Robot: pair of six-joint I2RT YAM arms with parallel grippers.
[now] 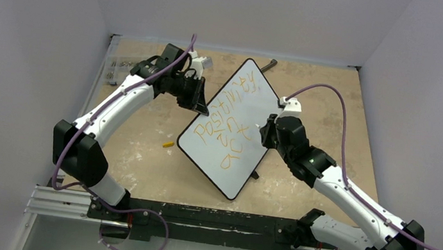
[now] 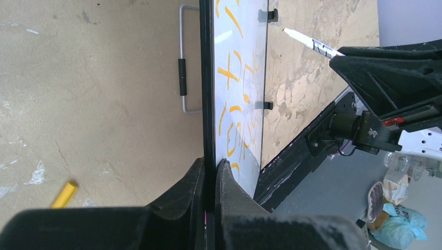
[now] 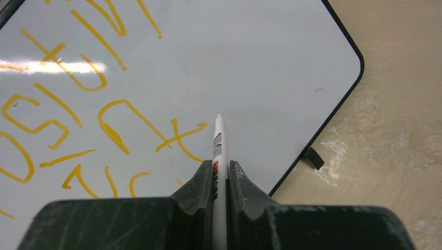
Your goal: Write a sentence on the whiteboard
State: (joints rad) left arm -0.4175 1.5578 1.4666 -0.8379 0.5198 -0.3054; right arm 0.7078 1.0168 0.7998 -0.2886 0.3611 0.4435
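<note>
My left jaws were clamped on the left long edge of the whiteboard [image 1: 260, 94]. It sat mid-surface [image 1: 136, 165] with its long axis running from near-left to far-right. The sentence [image 1: 226, 127], in orange-yellow, ran along that axis in three lines. My right jaws were closed tight on a white marker [image 3: 219, 151]. Its tip pointed left at the board's face, just past the last letters; I could not tell whether it touched. A small yellow piece [image 1: 168, 145] lay left of the board.

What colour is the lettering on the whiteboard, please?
Orange-yellow; the lettering shows best in the right wrist view.
</note>
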